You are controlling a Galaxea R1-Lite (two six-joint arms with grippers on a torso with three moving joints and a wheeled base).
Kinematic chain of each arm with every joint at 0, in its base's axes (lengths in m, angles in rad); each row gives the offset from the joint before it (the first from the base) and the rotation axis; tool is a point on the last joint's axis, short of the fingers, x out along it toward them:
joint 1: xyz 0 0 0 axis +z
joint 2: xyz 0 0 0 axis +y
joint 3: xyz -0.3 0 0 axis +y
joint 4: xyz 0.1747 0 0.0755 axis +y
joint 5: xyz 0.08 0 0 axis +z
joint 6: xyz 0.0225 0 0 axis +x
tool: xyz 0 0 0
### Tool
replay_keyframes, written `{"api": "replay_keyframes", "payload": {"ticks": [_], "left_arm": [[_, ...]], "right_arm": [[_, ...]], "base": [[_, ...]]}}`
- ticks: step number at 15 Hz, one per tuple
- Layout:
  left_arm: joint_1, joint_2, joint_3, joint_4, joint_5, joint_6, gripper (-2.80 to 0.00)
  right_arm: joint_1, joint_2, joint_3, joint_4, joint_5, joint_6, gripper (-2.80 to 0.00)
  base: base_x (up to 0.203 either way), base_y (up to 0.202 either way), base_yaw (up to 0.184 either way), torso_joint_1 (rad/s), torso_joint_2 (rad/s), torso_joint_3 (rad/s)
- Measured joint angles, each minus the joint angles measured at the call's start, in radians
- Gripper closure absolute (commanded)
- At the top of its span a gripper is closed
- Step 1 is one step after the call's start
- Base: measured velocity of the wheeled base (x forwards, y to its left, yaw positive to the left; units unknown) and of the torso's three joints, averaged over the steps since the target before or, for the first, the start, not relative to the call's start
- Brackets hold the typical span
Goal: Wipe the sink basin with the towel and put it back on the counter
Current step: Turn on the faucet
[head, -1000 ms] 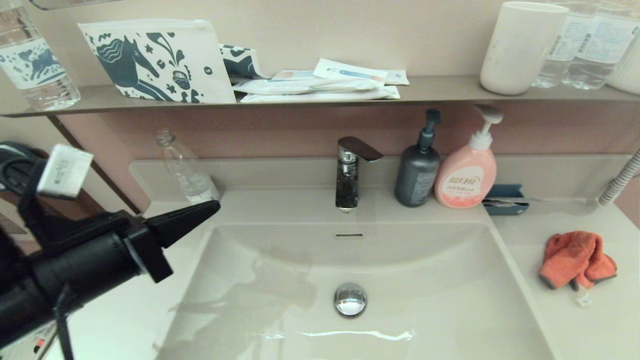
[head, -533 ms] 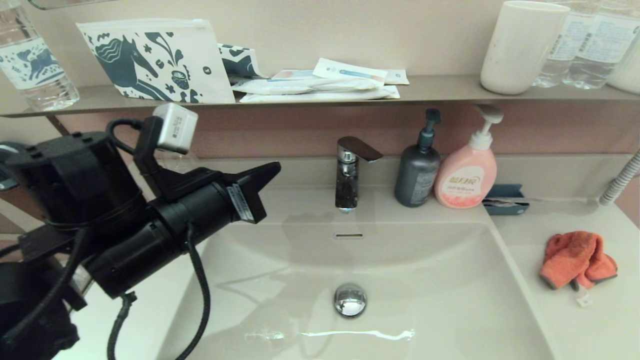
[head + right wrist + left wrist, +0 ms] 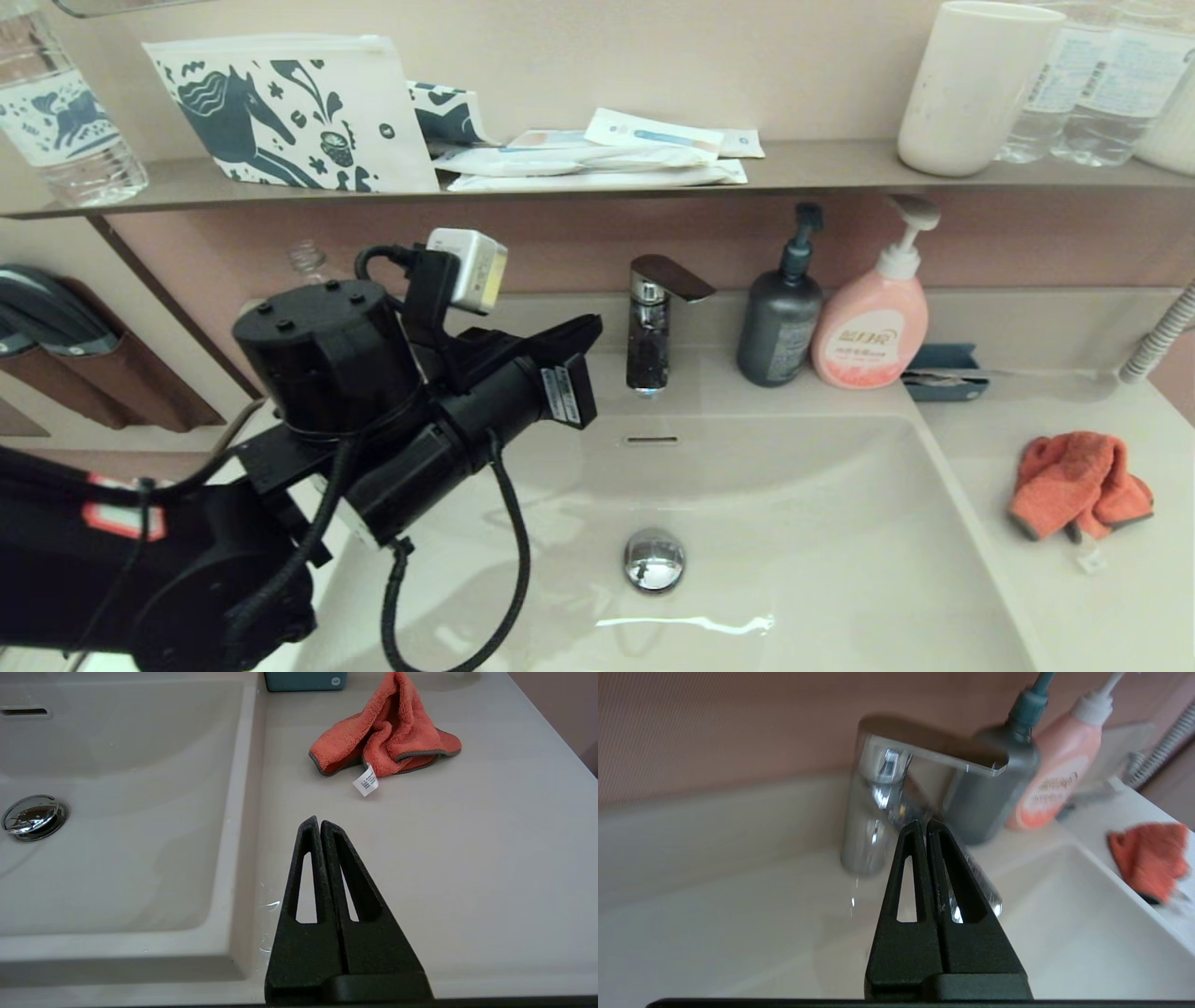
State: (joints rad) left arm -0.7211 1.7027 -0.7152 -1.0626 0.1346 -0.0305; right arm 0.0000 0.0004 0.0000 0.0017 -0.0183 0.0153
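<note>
The orange-red towel (image 3: 1074,481) lies crumpled on the off-white counter (image 3: 1102,597) to the right of the sink basin (image 3: 822,523), its white tag toward the front. My left gripper (image 3: 588,331) hangs shut and empty above the basin's back left, its tip just left of the faucet (image 3: 653,317). In the left wrist view the left gripper (image 3: 923,823) points at the faucet (image 3: 878,802), with the towel (image 3: 1148,858) far off. The right gripper (image 3: 317,821), out of the head view, is shut and empty over the counter (image 3: 467,858), short of the towel (image 3: 383,742).
A chrome drain plug (image 3: 653,558) sits mid-basin below an overflow slot (image 3: 651,439). A dark grey pump bottle (image 3: 780,322), a pink pump bottle (image 3: 870,327) and a blue holder (image 3: 943,373) line the back ledge. The wall shelf (image 3: 822,168) carries a cup (image 3: 971,89), a pouch and bottles.
My left arm has swung in from the far left, moving right over the basin toward the faucet. The towel has not moved.
</note>
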Motion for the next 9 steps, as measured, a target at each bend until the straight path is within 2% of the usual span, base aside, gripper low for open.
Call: {"api": "replay_keyframes", "payload": {"ticks": [3,9], "left_arm": [[-0.029,0.088,-0.031,-0.123,0.039,0.078,0.0],[-0.063,0.178,-0.098,-0.115,0.038,0.137,0.0]], "right_arm": [[0.0,0.0,0.0,0.0,0.0,0.0,0.0],[0.0,0.0,0.0,0.0,0.0,0.0,0.0]], "base": [[0.0,0.0,0.0,0.0,0.0,0.0],[0.0,0.0,0.0,0.0,0.0,0.0]]}}
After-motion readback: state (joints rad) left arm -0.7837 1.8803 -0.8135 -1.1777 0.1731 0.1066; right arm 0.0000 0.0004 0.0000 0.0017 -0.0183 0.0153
